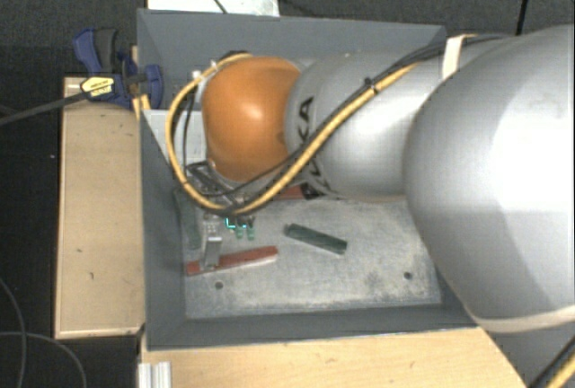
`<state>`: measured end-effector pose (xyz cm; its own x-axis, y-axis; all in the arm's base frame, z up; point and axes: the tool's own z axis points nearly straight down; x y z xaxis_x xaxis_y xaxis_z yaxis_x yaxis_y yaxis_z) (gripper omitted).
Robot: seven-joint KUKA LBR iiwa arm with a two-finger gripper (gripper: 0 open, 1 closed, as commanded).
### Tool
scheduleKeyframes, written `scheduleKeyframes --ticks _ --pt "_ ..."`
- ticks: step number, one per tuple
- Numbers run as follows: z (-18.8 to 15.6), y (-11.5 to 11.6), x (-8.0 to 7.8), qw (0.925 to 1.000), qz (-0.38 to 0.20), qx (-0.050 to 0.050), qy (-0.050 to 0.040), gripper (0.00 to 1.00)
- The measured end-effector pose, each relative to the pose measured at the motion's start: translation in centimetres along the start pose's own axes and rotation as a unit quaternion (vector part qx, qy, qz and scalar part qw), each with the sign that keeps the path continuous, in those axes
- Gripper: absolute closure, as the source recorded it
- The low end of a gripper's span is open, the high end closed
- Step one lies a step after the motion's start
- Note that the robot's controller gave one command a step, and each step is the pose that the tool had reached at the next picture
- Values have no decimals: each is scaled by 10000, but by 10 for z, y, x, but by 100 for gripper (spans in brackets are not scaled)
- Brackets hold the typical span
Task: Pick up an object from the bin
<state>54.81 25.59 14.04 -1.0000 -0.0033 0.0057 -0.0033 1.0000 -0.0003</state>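
- Presently, places the pincer [213, 244] low in the grey bin [377, 283], at the left front corner of the floor as seen from the camera.
- Cannot tell whether open or closed; gets no clear reading of the pincer's state from this angle.
- Locates a flat red-brown stick [247, 259] lying on the bin floor directly under the pincer, running left to right, with its left part beneath the pincer's tip.
- Cannot confirm contact with the stick, nor a grip on it.
- Records a dark green bar [315, 239] lying flat on the floor just right of the pincer, slightly slanted and apart from the stick.
- Notes the orange cover [244, 117] on the wrist above the pincer, with a yellow and black cable [359, 101] running along the arm and looping round the cover's left side.
- Notes the silver arm [485, 171] spanning in from the right and hiding the back right part of the bin.
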Motion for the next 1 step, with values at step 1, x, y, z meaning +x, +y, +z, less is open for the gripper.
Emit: scheduleKeyframes --ticks 1 --pt "-5 -1 -2 10000 27 -9 -37 0"
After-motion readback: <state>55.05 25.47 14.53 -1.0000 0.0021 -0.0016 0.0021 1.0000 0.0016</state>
